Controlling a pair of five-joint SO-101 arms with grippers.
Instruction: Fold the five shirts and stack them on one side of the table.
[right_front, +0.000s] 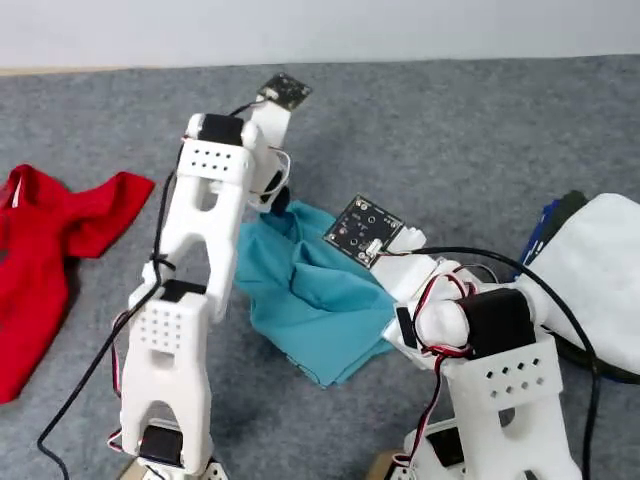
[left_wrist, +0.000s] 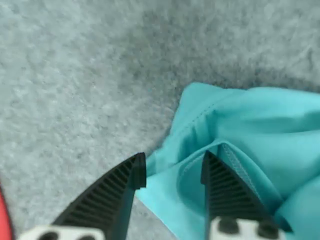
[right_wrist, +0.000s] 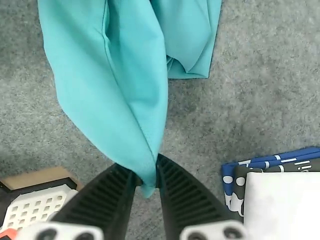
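Pinching teal shirt (right_wrist: 125, 75) edge, right claw (right_wrist: 146, 171)

High view fixed overhead, looking down the grey table (right_front: 450, 130) from behind both arms; wrist views sit close, looking past the left gripper (left_wrist: 173, 157) and right gripper (right_wrist: 145, 170); all three share the teal shirt (right_front: 320, 290), and high and right wrist views also share the folded stack (right_front: 600, 260).

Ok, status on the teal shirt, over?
Right gripper shut on edge of teal shirt. Left gripper open, astride a fold of it. Red shirt unfolded on one side, folded stack on the other.
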